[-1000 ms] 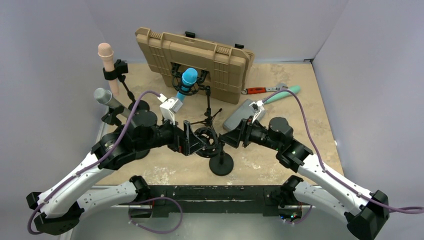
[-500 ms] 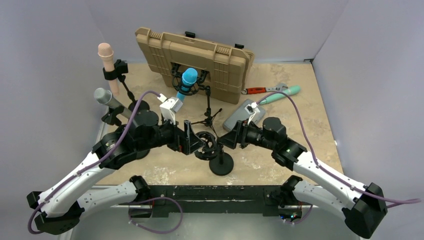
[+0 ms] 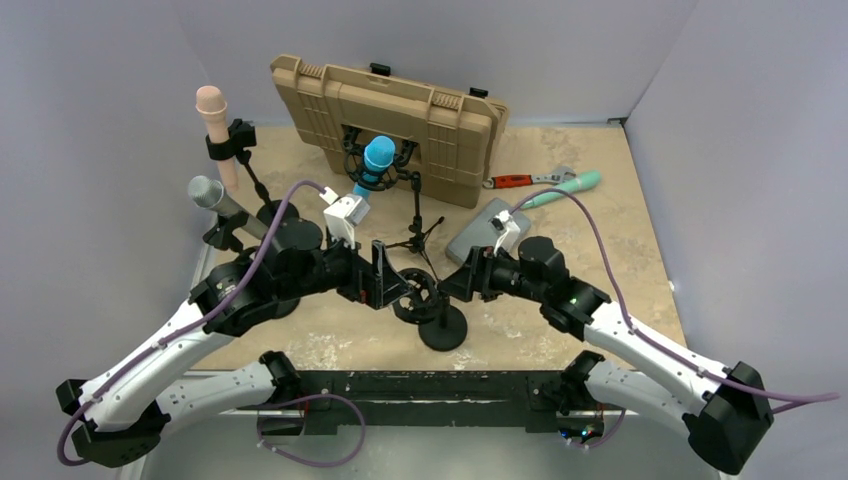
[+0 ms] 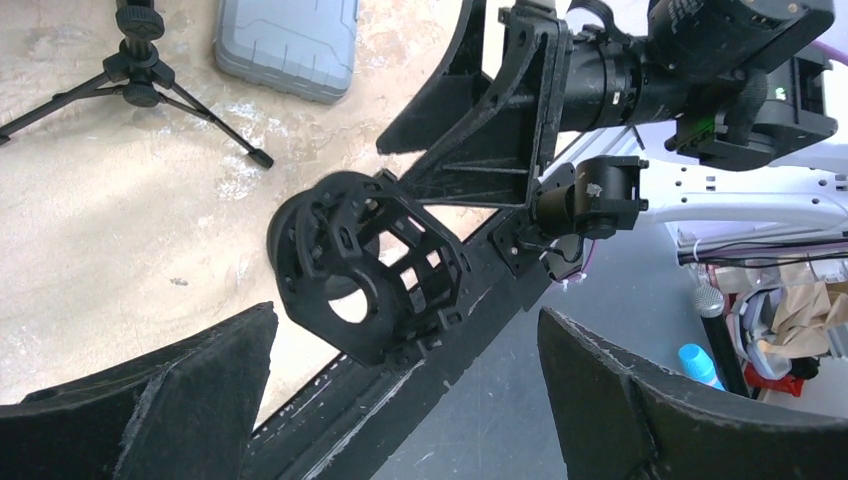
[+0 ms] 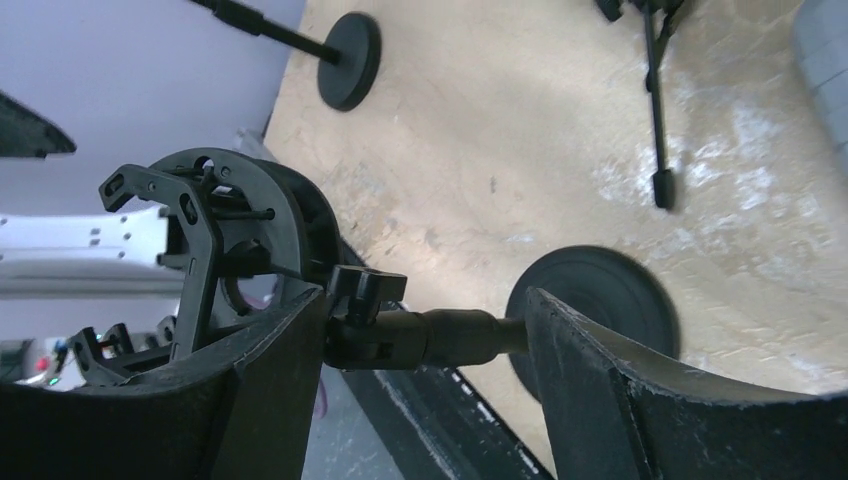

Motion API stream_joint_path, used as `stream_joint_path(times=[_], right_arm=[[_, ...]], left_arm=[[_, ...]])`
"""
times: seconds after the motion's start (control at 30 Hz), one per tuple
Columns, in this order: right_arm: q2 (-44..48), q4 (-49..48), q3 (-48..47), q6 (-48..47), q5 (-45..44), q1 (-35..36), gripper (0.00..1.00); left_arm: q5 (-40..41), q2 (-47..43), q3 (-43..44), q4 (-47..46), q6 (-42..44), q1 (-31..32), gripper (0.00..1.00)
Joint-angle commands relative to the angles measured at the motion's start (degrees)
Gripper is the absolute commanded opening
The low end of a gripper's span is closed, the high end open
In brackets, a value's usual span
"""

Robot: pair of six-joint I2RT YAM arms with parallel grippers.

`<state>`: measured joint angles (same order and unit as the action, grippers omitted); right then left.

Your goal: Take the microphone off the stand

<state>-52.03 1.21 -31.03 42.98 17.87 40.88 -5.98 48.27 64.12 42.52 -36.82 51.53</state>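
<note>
A black stand with a round base (image 3: 443,331) stands at the near middle of the table and carries a black cage-like shock mount (image 3: 418,297). In the left wrist view the mount (image 4: 360,265) looks empty. My left gripper (image 3: 392,285) is open, and the mount sits just ahead of its wide-spread jaws (image 4: 405,318). My right gripper (image 3: 452,283) is open and straddles the stand's neck (image 5: 440,338) just below the mount (image 5: 215,235). A blue microphone (image 3: 378,160) sits in another shock mount on a tripod. A pink microphone (image 3: 212,110) and a grey microphone (image 3: 208,192) sit on stands at the left.
A tan hard case (image 3: 390,110) leans at the back. A small grey case (image 3: 480,230) lies right of the tripod (image 3: 418,235). A red-handled wrench (image 3: 520,181) and a teal-handled tool (image 3: 565,187) lie at the back right. Grey walls stand on both sides.
My right gripper has moved down until its fingers are around the stand's neck. My left gripper has barely shifted beside the mount.
</note>
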Motion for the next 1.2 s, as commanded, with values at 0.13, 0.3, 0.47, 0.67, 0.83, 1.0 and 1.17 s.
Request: stream_joint_path(times=[0.13,0.3,0.47,0.67,0.83,1.0,1.17], right_arm=[[-0.44,15.11,-11.06,-8.17,-20.55,-0.28,0.73],[-0.99,22.83,-13.84,-8.3,-27.92,-0.28,0.73],[-2.03,34.5,-16.78,-2.18,-39.72,-0.28,0.73],[-4.38,41.28,-15.9,2.12,-30.05,-0.3,0.72],[-4.15,42.03,-11.51,0.95,-25.55,-0.21,0.71],[-4.09,37.74,-9.31,-0.03,-21.1,1.04,0.69],[-4.4,31.42,-8.9,-2.65,-18.08,3.85,0.69]], left_arm=[[-0.93,1.41,2.1,-2.44,0.65,0.15,1.0],[0.03,0.28,1.4,-2.71,0.84,0.16,1.0],[1.16,-2.5,-0.87,-3.35,0.47,0.16,1.0],[1.63,-2.85,-0.19,-1.76,1.65,0.15,1.0],[1.94,-3.19,-0.72,-2.24,1.53,0.17,1.0],[2.29,-4.66,-2.18,-3.32,0.95,0.15,1.0],[2.03,-4.83,-2.68,-3.67,0.77,0.17,1.0]])
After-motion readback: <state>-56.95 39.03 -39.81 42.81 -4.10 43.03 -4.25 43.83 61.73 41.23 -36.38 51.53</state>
